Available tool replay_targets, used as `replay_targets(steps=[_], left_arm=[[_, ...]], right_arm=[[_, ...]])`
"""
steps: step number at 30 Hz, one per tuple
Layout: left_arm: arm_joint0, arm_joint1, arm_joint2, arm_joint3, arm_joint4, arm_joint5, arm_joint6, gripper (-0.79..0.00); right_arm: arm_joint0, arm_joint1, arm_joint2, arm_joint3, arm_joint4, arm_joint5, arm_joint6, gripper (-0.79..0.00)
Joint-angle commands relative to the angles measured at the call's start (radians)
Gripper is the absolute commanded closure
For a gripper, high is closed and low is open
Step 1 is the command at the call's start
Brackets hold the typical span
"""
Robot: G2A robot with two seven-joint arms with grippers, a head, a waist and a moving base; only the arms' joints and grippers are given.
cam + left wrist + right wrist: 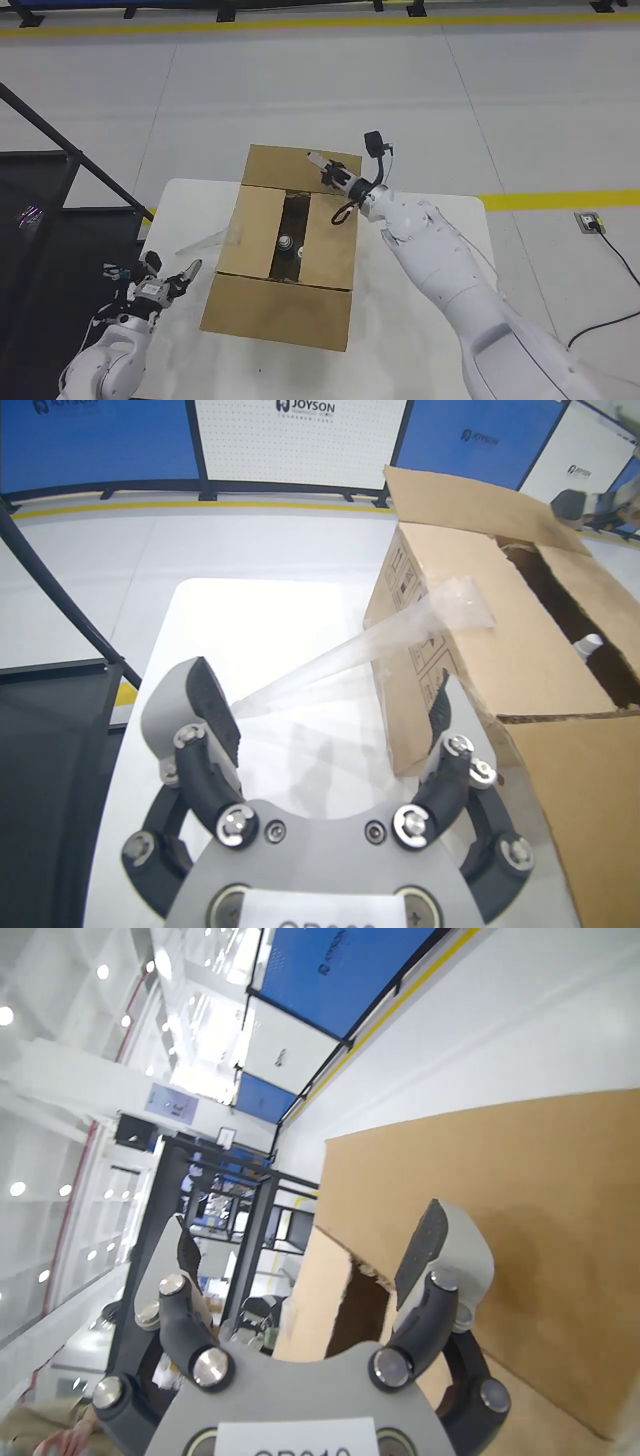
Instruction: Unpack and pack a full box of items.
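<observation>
cardboard box (275,310) sits in the middle of the white table (400,330), its two long top flaps folded nearly flat with a dark gap left between them. in that gap stands a bottle with a white cap (285,243), also seen in the left wrist view (589,645). the flap on the far end stands up, and the near flap lies outward toward the robot.

a clear strip, which looks like tape or thin film (375,635), runs from the top edge of the box (500,640) down toward the table (240,625) on the box's left side.

left gripper (322,680) is low over the table by the near left corner of the box, fingers spread wide and holding nothing. the strip's tip ends just beside one finger pad (215,695), and i cannot tell whether they touch.

right gripper (307,1223) hangs above the far end of the box (500,1168), near the upright flap, fingers spread and empty.
</observation>
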Motion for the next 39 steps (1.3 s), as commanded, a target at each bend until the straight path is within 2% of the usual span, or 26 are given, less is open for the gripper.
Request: replay_targets(steps=[1, 2, 3, 10, 17, 23, 28, 34, 39], left_arm=[[-0.035, -0.005, 0.043, 0.031, 0.04, 0.031, -0.002, -0.785], [-0.049, -0.008, 0.06, 0.046, 0.052, 0.037, -0.001, -0.785], [-0.062, -0.01, 0.076, 0.06, 0.057, 0.036, 0.0, -0.785], [-0.099, -0.02, 0.136, 0.104, 0.09, 0.028, 0.025, -0.785], [-0.07, -0.02, 0.13, 0.071, 0.078, 0.015, 0.031, -0.785], [-0.032, -0.019, 0.121, 0.03, 0.09, 0.004, 0.045, -0.785], [-0.011, -0.019, 0.114, 0.011, 0.104, 0.024, 0.057, -0.785], [0.006, -0.021, 0.086, 0.002, 0.062, 0.036, 0.08, -0.785], [0.053, -0.017, 0.046, -0.052, 0.036, 0.005, 0.096, -0.785]], right_arm=[[-0.008, 0.009, 0.019, -0.022, 0.042, -0.053, 0.143, -0.785], [-0.009, 0.015, 0.025, -0.032, 0.052, -0.07, 0.204, -0.785], [-0.006, 0.019, 0.031, -0.028, 0.052, -0.073, 0.217, -0.785], [-0.016, 0.019, 0.029, -0.041, 0.049, -0.068, 0.223, -0.785], [-0.051, 0.031, 0.005, -0.16, -0.043, 0.065, 0.338, -0.785], [-0.063, 0.03, 0.007, -0.211, -0.041, 0.171, 0.412, -0.785], [-0.058, 0.011, -0.018, -0.2, -0.074, 0.255, 0.396, -0.785], [-0.052, -0.025, -0.043, -0.157, -0.07, 0.285, 0.381, -0.785], [-0.045, -0.058, -0.05, -0.104, -0.039, 0.284, 0.379, -0.785]])
